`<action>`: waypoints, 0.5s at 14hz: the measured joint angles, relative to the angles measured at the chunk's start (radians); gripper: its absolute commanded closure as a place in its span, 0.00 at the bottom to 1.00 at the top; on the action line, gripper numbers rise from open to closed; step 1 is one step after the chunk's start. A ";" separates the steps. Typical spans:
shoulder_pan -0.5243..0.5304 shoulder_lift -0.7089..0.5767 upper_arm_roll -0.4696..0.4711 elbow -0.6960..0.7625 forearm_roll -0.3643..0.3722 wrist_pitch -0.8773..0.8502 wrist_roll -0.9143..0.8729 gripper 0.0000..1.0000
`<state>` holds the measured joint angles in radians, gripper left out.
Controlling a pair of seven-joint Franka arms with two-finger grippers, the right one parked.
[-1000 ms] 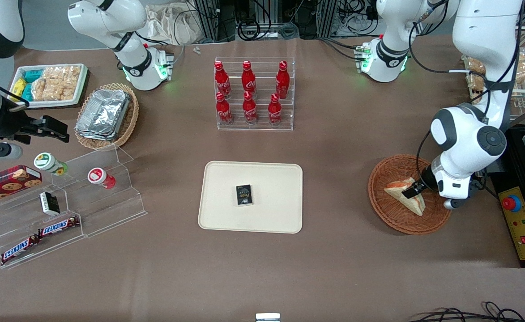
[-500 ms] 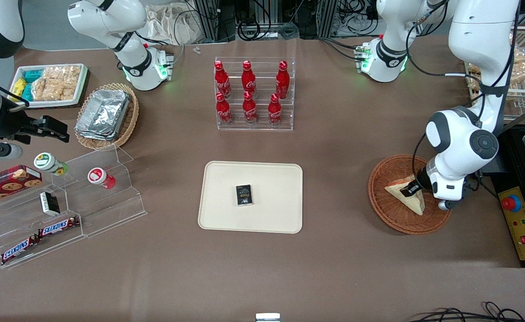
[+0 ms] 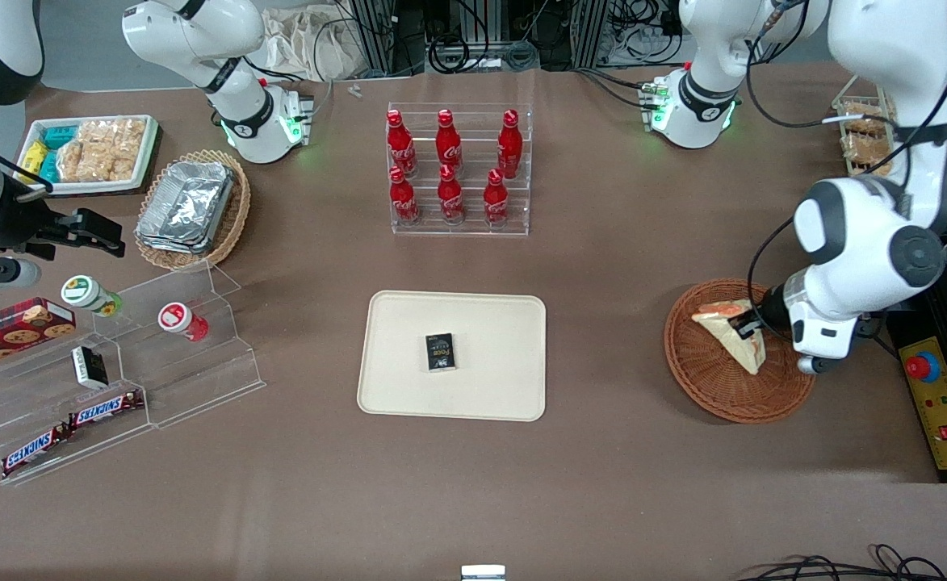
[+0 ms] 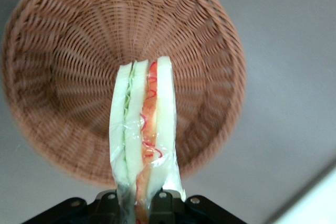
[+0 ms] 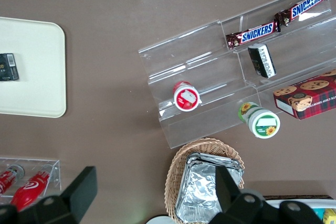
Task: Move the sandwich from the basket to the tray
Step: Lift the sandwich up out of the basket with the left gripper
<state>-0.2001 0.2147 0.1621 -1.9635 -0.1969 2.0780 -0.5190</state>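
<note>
The left arm's tool (image 3: 743,329) is clenched on one corner of the sandwich (image 3: 733,335), holding the plastic-wrapped wedge just above the reddish-brown wicker basket (image 3: 711,386) at the working arm's end of the table (image 3: 602,484). In the wrist view the sandwich (image 4: 144,135) stands out from the tool (image 4: 142,205) with its long axis running straight away from the fingers, its white bread and its red and green filling seen edge-on, and the bowl of the basket (image 4: 68,77) open beneath it. The wedge appears clear of the weave, so the lift looks to be under way. The cream tray (image 3: 408,387) lies well apart from the basket, toward the middle of the table and the parked arm's end, and the carry will have to run sideways in that direction. A small dark packet (image 3: 440,352) already sits near the tray's centre; the bare stretch of tray on the basket's side of that packet seems the likeliest landing spot.
</note>
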 measured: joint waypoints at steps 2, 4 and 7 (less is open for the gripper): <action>-0.001 -0.030 0.000 0.108 0.001 -0.176 0.000 0.88; -0.002 -0.036 -0.003 0.227 0.008 -0.320 0.000 0.88; -0.004 -0.036 -0.040 0.342 0.058 -0.418 0.003 0.88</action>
<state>-0.2046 0.1787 0.1216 -1.6214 -0.1388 1.6604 -0.5155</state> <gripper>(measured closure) 0.841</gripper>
